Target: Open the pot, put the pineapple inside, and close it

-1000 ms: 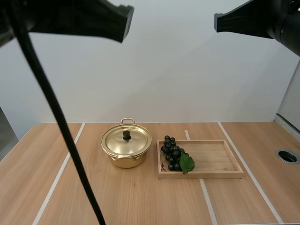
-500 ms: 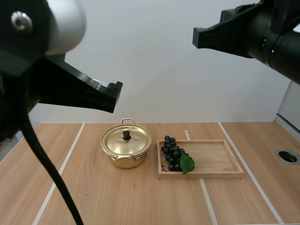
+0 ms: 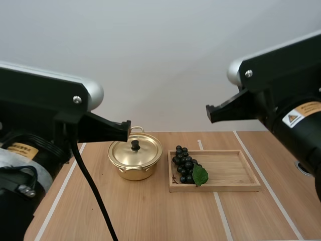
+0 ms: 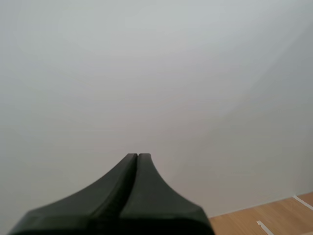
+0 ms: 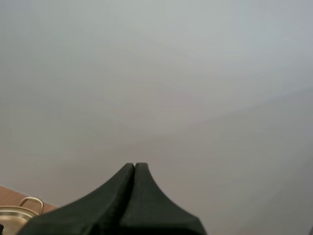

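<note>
While both arms hang raised over the table (image 3: 150,216), I read my left gripper (image 4: 137,155) as pressed together: its two black fingers lie flush as one dark wedge with nothing between them. My right gripper (image 5: 134,165) is the same, its fingers flat against each other and holding nothing. Neither touches anything on the table.

From the high view, the gold pot (image 3: 135,159) stands near the middle of the table, with its lid (image 3: 136,149) seated on it. A black knob (image 3: 135,145) stands upright at the lid's centre. A loop handle (image 3: 136,129) sticks out at the pot's 12 o'clock side. The right wrist view catches that handle and a bit of the gold rim just beside the closed fingers.

At the pot's 3 o'clock, just beside it, a wooden tray (image 3: 235,170) lies flat with its long side running 9 to 3 o'clock. The fruit I can see is a bunch of grapes (image 3: 183,161), dark and round. It lies inside the tray at the 9 o'clock end, the end nearest the pot. A green leaf (image 3: 200,174) lies at the bunch's 5 o'clock, touching it. The rest of the tray's floor is bare wood.

White lines (image 3: 65,186) run along the tabletop from 6 towards 12 o'clock on either side of the pot and tray.
</note>
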Motion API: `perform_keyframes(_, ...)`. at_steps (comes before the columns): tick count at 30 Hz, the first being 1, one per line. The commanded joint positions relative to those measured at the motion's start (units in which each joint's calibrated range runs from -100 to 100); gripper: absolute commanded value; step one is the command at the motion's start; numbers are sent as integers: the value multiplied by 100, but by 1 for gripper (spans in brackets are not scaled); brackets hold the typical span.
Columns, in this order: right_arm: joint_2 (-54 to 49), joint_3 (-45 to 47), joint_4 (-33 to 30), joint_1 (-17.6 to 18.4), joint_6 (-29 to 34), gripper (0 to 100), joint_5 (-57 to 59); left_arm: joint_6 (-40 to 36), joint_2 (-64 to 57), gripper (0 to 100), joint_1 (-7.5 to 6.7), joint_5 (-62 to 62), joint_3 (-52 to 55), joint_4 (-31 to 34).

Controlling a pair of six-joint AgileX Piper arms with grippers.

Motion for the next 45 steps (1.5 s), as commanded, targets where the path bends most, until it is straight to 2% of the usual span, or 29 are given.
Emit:
perform_keyframes(1, -192, 615, -17, -105, 141, 0, -877, -48, -86, 0, -225, -1130, 530, -115)
perform_keyframes(4, -357, 1116, 563, -134, 442, 0, -1624, -48, -275, 0, -310, -1800, 1058, -115)
perform_keyframes(6, -532, 1402, 841, -134, 447, 0, -1961, -48, -438, 0, -310, -1935, 1405, -115)
perform_keyframes(14, -865, 2339, 788, -100, 447, 0, -2083, -48, -526, 1, -310, -1981, 2314, -202)
perform_keyframes(17, -1026, 2679, 788, -100, 415, 0, -2466, -48, -526, 6, -310, -2044, 2590, -81)
perform_keyframes(23, -1219, 3384, 760, -108, 415, 0, -2552, -48, -526, 24, -342, -2059, 3208, -81)
perform_keyframes(27, -1219, 3622, 732, -108, 321, 0, -2552, -48, -526, 25, -349, -998, 3208, 91)
perform_keyframes(32, -1219, 3622, 214, -132, 187, 0, -1380, -48, -526, 25, -379, -420, 3208, 191)
perform_keyframes(35, -1219, 3622, 238, -168, 196, 0, -633, 128, -526, 25, -403, -309, 3208, 327)
perform_keyframes(39, -1219, 3622, 557, -202, 196, 0, 662, 159, -526, 25, -435, -1, 3208, 204)
perform_keyframes(45, -1219, 3622, 557, -235, 231, 0, 811, 150, -526, 25, -442, 16, 3208, 204)
